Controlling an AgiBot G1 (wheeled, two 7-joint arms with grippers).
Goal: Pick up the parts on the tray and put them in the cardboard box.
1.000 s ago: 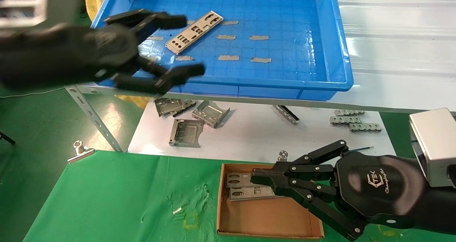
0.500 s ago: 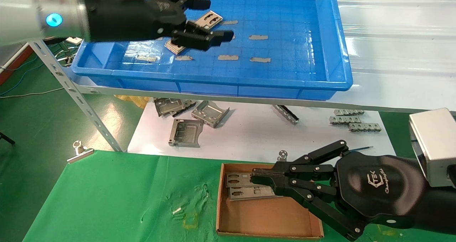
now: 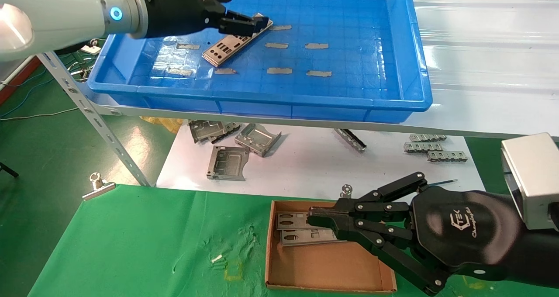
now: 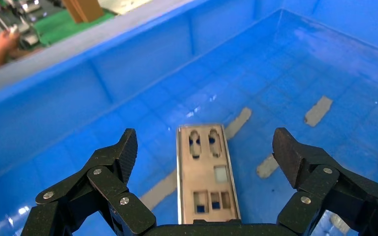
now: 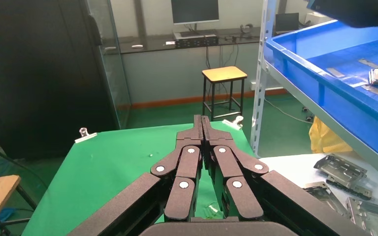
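Note:
One part (image 3: 225,48), a long silver plate with cut-outs, lies slantwise in the left half of the blue tray (image 3: 279,107). My left gripper (image 3: 244,11) hangs open just above the plate's far end. In the left wrist view the part (image 4: 207,172) lies lengthwise between the spread fingers of the left gripper (image 4: 205,147), untouched. Two more plates (image 3: 297,228) lie in the far half of the cardboard box (image 3: 325,266). My right gripper (image 3: 311,216) is shut and empty above the box's far side; the right wrist view shows the right gripper (image 5: 202,120) with its fingers pressed together.
Grey tape strips (image 3: 279,70) dot the tray floor. Below the shelf, folded metal brackets (image 3: 228,161) and small connector pieces (image 3: 430,148) lie on a white sheet. A binder clip (image 3: 98,185) sits at the green cloth's far left edge. A slanted shelf leg (image 3: 109,137) stands left.
My left gripper has swung from the tray's front-left corner across and slightly down, stopping over the plate's far end. The right arm and the box have stayed still.

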